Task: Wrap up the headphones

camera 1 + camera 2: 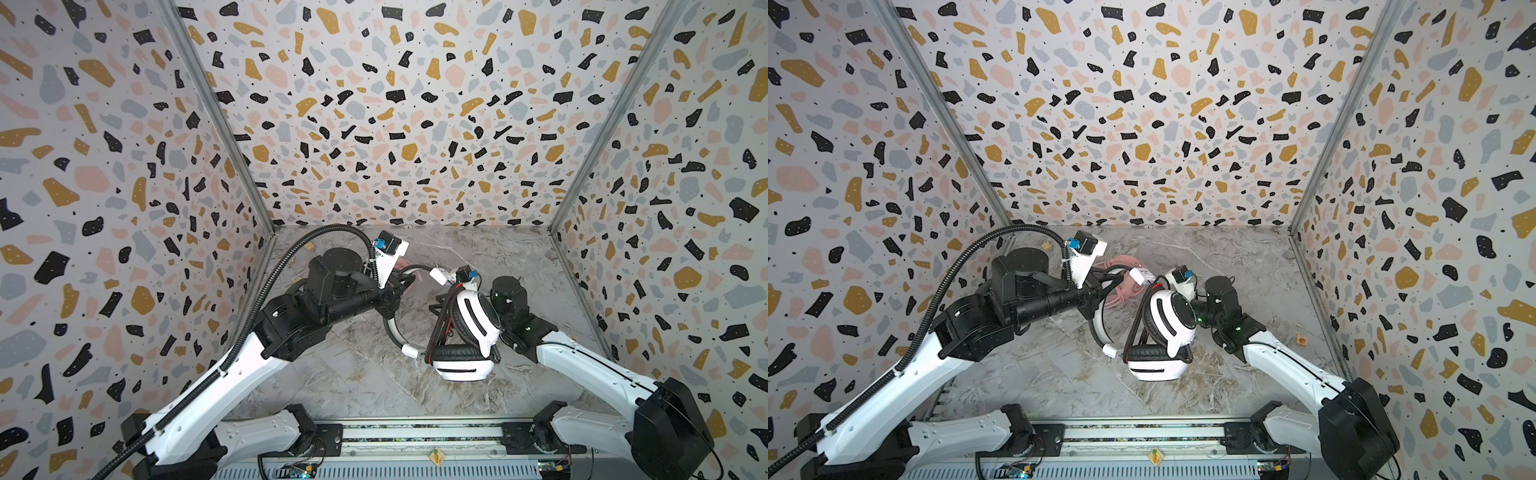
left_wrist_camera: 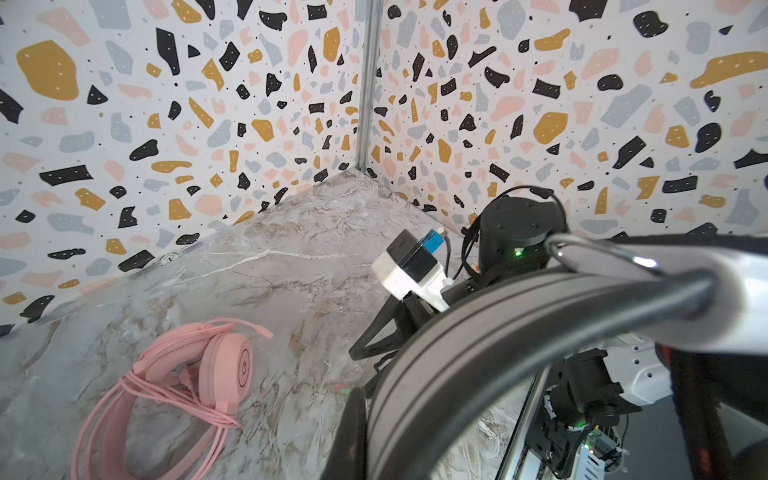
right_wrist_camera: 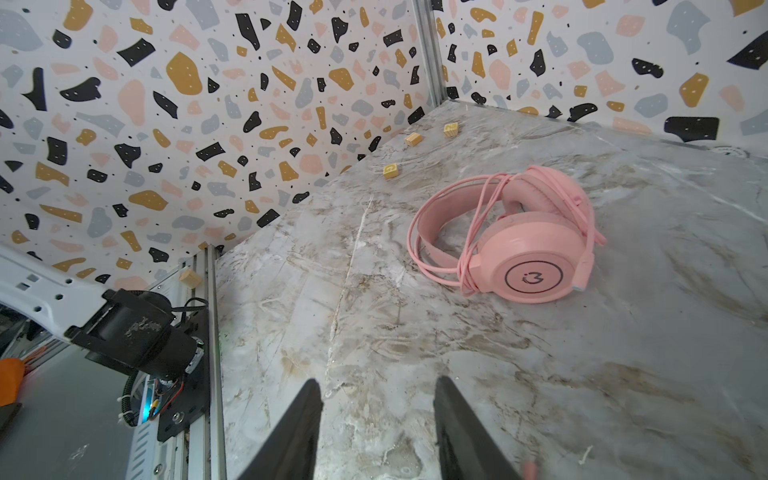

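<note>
Pinching white-and-black headset (image 1: 469,320): left gripper (image 1: 400,287) | right gripper (image 3: 376,390) spread | headband (image 1: 389,329) apparently runs back-to-front

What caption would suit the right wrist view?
Open right claw over marble table; pink headset lies beyond, cable looped around it.

Robot lab test cell: three terrazzo-print wall panels (image 1: 374,104) framed by bare aluminium corner posts (image 1: 221,124), with a marble-print bench (image 1: 353,382) inside. Left arm (image 1: 199,386) and right arm (image 1: 582,361) are mounted on a metal rail (image 1: 419,434) at the front edge, with exposed circuit boards (image 1: 297,468) and loose wiring below it. Wrist cameras on both arms.
</note>
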### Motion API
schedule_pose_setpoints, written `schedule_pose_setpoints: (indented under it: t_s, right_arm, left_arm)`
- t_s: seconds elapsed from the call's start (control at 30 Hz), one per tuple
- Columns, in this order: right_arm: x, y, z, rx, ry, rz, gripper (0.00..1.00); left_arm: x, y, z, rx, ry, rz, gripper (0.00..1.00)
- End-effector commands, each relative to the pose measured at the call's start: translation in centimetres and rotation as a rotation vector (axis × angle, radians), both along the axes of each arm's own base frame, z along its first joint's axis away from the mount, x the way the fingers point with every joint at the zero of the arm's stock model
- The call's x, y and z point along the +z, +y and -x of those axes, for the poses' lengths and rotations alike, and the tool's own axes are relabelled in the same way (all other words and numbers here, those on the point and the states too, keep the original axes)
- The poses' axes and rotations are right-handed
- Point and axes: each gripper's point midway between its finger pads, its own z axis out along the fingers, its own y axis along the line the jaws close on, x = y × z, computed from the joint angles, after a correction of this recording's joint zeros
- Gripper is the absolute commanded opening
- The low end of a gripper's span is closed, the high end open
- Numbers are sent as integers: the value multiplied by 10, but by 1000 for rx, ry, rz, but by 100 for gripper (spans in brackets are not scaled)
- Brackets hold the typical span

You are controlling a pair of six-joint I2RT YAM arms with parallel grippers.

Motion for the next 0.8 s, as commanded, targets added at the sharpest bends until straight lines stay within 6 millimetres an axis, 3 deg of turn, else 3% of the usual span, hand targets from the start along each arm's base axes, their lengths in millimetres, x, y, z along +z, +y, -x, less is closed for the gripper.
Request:
schedule_pose_setpoints:
  t_s: [0.0,0.27,0.4,0.5,0.6,0.7,0.77]
  right_arm:
    - [18,9,0,43,-49,-98,46]
    - [1,27,7,103,-1,-151,37]
    - [-6,33,7,96,27,-131,13]
    - [-9,29,10,80,35,-116,8]
    - [-22,21,14,37,62,-64,6]
    - [-36,14,20,-42,59,29,6]
    - [-43,9,28,-69,63,80,7]
  left_arm:
    - [67,1,13,-35,-66,187,0]
    - [99,15,9,31,-114,254,0]
    - [109,28,1,111,-151,268,0]
    - [113,48,-12,234,-177,269,0]
    - [113,81,-35,466,-179,286,0]
    - [102,122,-57,750,-172,317,0]
    - [93,139,-65,876,-172,339,0]
